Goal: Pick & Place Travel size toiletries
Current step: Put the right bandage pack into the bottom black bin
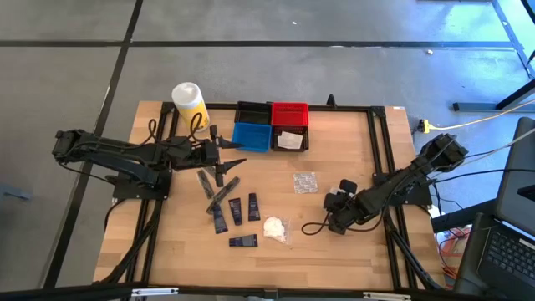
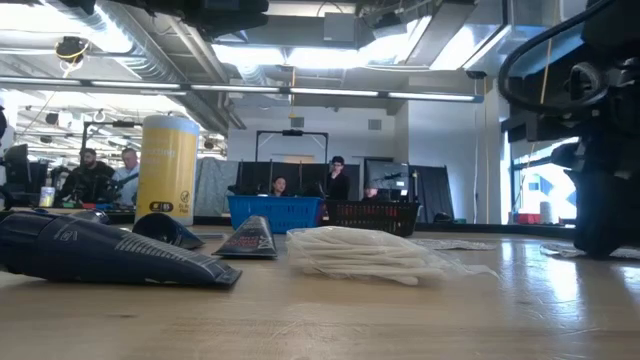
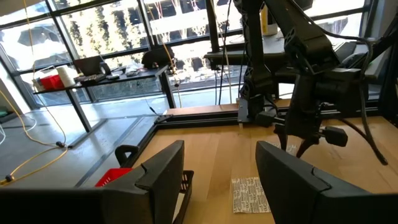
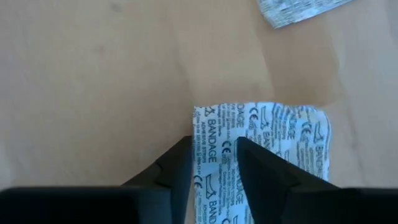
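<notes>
Right gripper [image 4: 213,163], near the table's right edge, closing on a bandage packet [image 4: 261,155] at its edge: thin, light, floppy, probably slippery. Left gripper [image 3: 217,180] open.

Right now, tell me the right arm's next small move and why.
Probably close fully and lift. The right gripper is down at the table, its fingers straddling the edge of a white bandage packet that lies flat on the wood, with a narrow gap between them.
</notes>
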`<state>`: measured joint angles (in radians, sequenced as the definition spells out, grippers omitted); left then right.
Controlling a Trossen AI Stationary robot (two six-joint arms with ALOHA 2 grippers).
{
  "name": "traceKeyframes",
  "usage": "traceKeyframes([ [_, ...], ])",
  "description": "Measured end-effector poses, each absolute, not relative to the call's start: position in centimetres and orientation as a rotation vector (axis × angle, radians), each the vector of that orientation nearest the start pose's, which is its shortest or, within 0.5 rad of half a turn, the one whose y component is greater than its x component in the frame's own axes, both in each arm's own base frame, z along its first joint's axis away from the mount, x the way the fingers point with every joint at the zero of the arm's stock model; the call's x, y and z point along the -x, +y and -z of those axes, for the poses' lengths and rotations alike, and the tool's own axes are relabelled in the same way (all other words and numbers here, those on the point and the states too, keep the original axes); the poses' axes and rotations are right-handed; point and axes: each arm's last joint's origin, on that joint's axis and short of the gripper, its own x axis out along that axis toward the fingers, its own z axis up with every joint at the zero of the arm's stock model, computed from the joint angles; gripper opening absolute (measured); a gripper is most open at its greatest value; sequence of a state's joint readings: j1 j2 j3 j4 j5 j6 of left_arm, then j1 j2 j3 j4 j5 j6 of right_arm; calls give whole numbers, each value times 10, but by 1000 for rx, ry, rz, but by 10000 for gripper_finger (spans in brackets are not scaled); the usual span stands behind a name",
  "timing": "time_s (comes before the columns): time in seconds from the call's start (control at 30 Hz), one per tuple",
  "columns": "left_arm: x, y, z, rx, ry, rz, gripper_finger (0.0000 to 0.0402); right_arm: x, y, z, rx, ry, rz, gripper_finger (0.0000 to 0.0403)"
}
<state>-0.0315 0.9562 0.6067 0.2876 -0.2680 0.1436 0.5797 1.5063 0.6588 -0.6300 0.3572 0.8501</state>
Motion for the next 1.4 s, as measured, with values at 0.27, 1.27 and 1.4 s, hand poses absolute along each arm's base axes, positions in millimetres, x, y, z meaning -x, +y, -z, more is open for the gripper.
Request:
traceKeyframes([
  [0.27, -214, 1, -286, -152, 78, -232, 196, -192, 105, -128, -96, 1280, 373, 23],
  [1.27, -214, 1, -286, -152, 78, -232, 196, -217, 112, -171, 13, 1241, 349, 0],
  [1.4, -214, 1, -286, -152, 78, -232, 196, -217, 111, -173, 37, 1244, 364, 0],
])
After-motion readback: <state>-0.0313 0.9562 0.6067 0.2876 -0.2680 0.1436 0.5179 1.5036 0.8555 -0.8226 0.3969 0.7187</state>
